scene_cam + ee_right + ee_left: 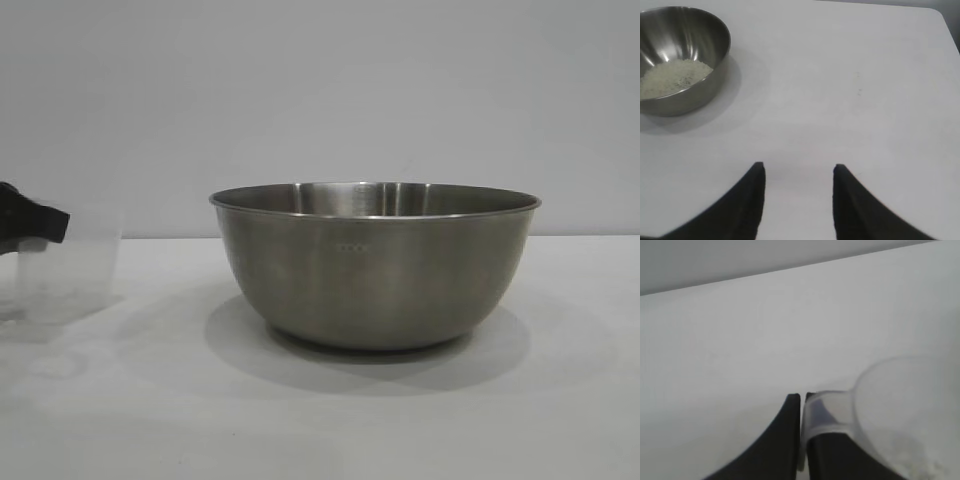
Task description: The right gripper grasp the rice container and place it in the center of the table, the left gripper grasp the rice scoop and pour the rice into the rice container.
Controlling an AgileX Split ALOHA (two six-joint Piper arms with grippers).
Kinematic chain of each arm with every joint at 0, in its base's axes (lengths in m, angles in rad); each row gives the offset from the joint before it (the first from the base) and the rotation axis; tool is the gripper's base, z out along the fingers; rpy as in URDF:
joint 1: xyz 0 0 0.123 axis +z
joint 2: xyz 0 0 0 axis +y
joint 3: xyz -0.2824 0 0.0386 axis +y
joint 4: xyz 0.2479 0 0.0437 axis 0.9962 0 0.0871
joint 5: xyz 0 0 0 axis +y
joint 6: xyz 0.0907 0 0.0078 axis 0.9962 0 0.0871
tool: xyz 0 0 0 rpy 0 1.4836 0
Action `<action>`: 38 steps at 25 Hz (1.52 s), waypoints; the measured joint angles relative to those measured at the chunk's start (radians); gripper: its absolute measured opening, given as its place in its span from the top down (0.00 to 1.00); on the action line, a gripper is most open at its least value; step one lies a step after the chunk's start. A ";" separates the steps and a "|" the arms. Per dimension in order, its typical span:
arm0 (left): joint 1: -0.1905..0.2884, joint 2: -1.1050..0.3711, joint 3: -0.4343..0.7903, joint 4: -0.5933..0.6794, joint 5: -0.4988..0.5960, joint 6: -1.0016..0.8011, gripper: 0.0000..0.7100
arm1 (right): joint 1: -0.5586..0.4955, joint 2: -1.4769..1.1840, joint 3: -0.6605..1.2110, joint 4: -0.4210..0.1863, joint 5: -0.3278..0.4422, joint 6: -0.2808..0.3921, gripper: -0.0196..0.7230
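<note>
The rice container (375, 265), a wide steel bowl, stands on the white table (400, 430) in the middle of the exterior view. In the right wrist view the rice container (682, 35) holds a whitish heap of rice (675, 77). The rice scoop (68, 280), a clear plastic cup, is at the far left, low over the table, apart from the bowl. My left gripper (32, 225) is shut on its handle; in the left wrist view the left gripper (802, 399) pinches the handle of the rice scoop (905, 405). My right gripper (799, 170) stands open over bare table, away from the bowl, with nothing between its fingers.
A plain grey wall (320, 90) rises behind the table. The table's rounded far corner (937, 15) shows in the right wrist view.
</note>
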 joint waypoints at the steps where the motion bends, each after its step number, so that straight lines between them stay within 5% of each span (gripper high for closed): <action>1: 0.000 0.000 0.003 0.008 0.000 0.000 1.00 | 0.000 0.000 0.000 0.000 0.000 0.000 0.54; 9: 0.000 0.000 0.070 0.017 0.000 -0.021 0.79 | 0.000 0.000 0.000 0.000 0.000 0.000 0.54; 23: 0.003 -0.051 0.165 -0.284 -0.004 -0.110 0.80 | 0.000 0.000 0.000 0.000 0.000 0.000 0.54; 26: 0.040 -0.051 0.165 -0.200 -0.005 -0.157 0.77 | 0.000 0.000 0.000 0.000 0.000 0.000 0.54; 33: 0.247 -0.051 0.165 -0.005 -0.008 -0.226 0.73 | 0.000 0.000 0.000 0.000 0.000 0.000 0.54; 38: 0.274 -0.071 0.165 0.039 -0.008 -0.197 0.67 | 0.000 0.000 0.000 0.000 0.000 0.000 0.54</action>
